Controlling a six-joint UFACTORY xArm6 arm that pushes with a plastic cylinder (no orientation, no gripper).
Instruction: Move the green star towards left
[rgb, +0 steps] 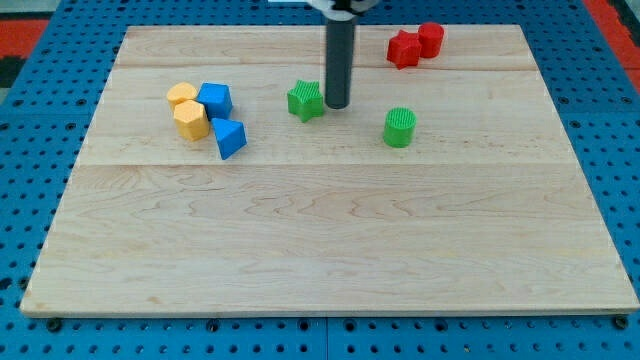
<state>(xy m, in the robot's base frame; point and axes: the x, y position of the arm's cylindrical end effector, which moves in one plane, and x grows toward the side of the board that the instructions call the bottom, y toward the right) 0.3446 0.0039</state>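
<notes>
The green star (306, 100) lies on the wooden board (330, 250) at upper centre. My tip (337, 105) rests on the board right beside the star's right side, touching or almost touching it. The dark rod rises straight up from there to the view's top.
A green cylinder (399, 127) stands right of my tip. A red star (403, 49) and a red cylinder (430, 39) sit at the top right. To the star's left is a cluster: two yellow blocks (188, 110), a blue block (215, 99) and a blue triangle (230, 138).
</notes>
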